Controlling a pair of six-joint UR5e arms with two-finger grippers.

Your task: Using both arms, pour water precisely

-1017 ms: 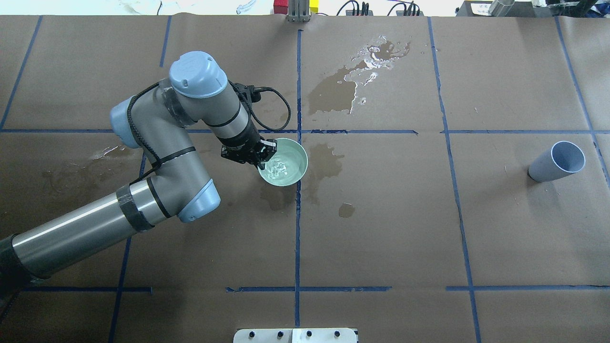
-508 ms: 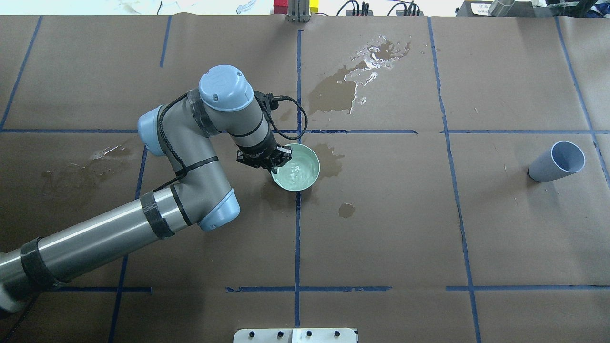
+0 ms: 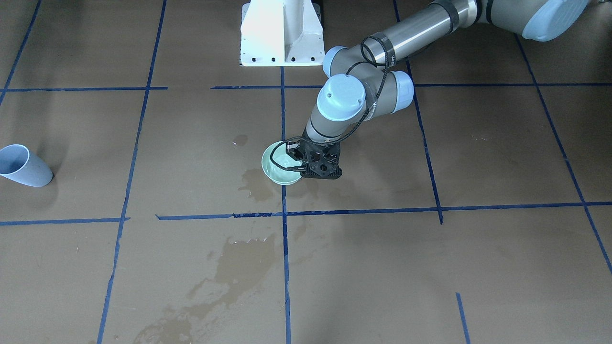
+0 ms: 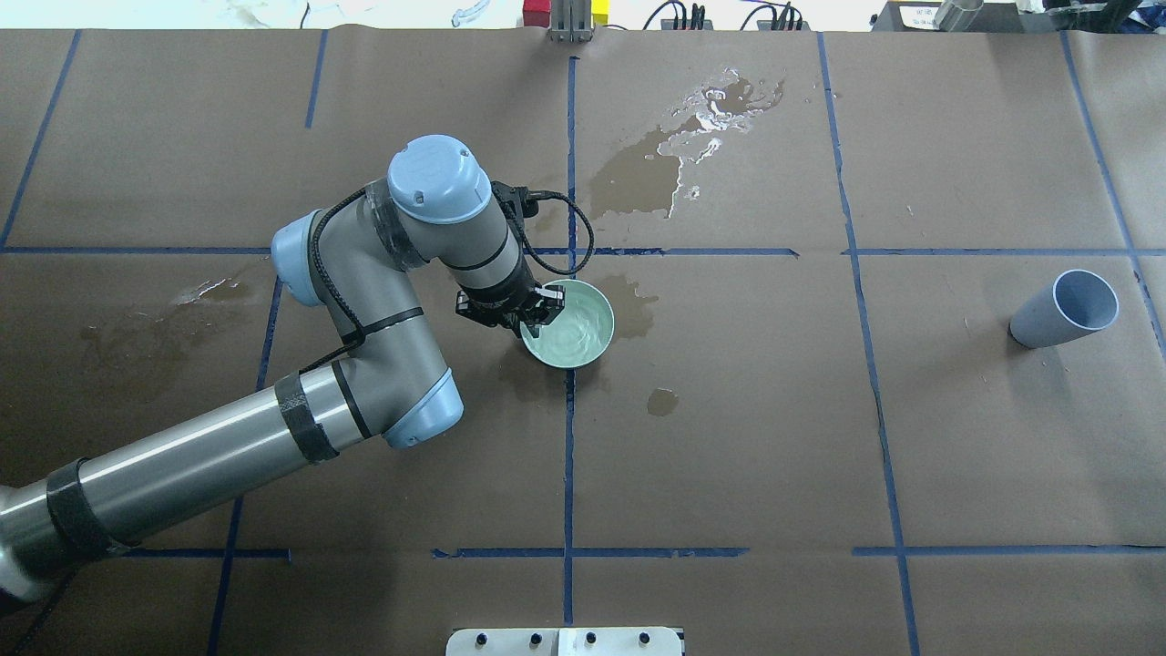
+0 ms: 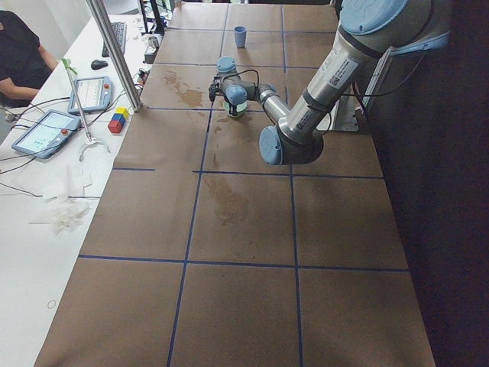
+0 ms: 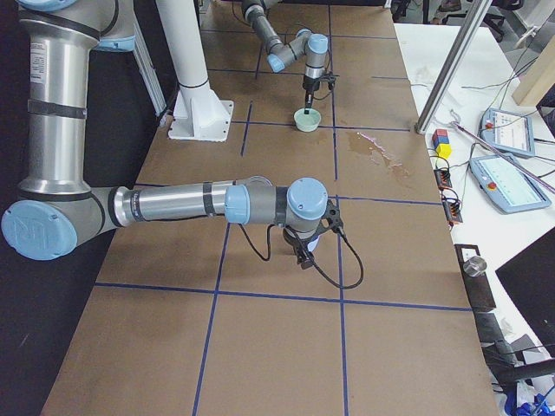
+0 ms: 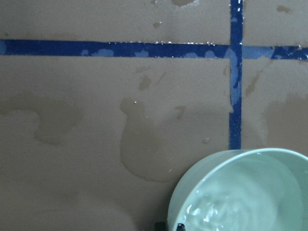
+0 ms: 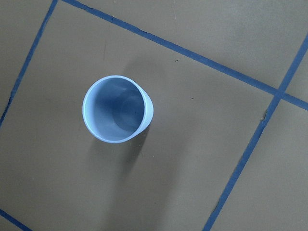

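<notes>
A mint bowl [image 4: 583,351] sits near the table's centre line, holding rippling water [image 4: 572,330]. My left gripper [image 4: 537,305] is starting to open at the bowl's left rim; the front-facing view shows it [image 3: 299,165] at the bowl's [image 3: 275,169] right side. In the left wrist view the bowl [image 7: 192,192] and water [image 7: 231,207] fill the lower right corner. A pale blue cup [image 4: 1064,308] stands empty far to the right. It is in the right wrist view [image 8: 118,109], where no fingers show. My right gripper [image 6: 303,251] appears only in the exterior right view; I cannot tell if it is open or shut.
Dark wet stains [image 4: 656,164] spread across the brown paper behind and beside the bowl. Blue tape lines [image 4: 569,456] divide the table. The white pedestal [image 3: 281,33] stands at the robot's side. A desk with tablets [image 5: 46,130] and a seated person [image 5: 19,53] borders the far edge.
My left arm has carried the bowl a short way to the right and slightly nearer, most of it in the first half second. The water's ripples have calmed. The blue cup has not moved.
</notes>
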